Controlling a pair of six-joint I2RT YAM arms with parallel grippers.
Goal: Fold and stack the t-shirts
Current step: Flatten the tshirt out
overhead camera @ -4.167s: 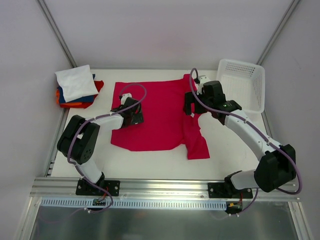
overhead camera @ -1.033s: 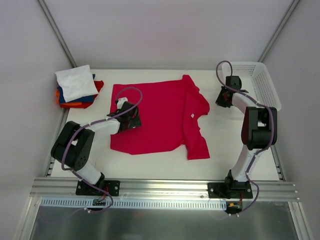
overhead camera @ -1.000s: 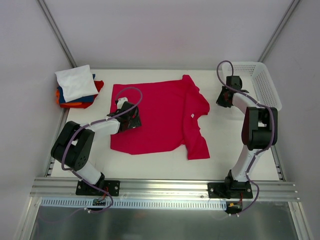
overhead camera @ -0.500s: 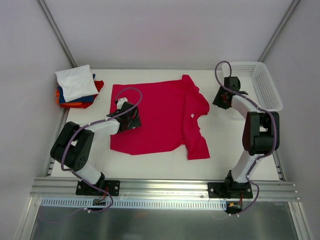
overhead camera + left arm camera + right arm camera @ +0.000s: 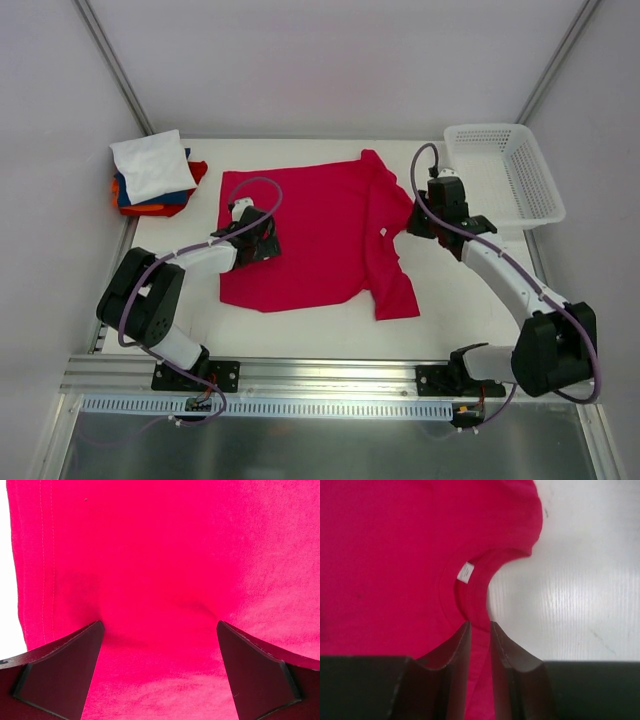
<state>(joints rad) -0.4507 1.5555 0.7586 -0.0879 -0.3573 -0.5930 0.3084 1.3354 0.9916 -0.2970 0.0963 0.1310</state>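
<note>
Only the left is on the crimson t-shirt [image 5: 320, 230]. Left claw [image 5: 159, 625] spread wide, cloth between its fingers [image 5: 60, 670]. Right claw [image 5: 480, 625] nearly pressed together in the air above the collar's side; pinch unclear.

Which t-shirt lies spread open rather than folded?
The large crimson-red t-shirt in the middle of the table; the others sit folded in a pile at the far left, a white one on top.

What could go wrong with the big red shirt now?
The right tool moves through the air above the edge of the red shirt with only a narrow gap, so it may catch just one thin layer, or miss. The left tool rests wide open on the cloth; if it slides, the shirt could bunch up.
</note>
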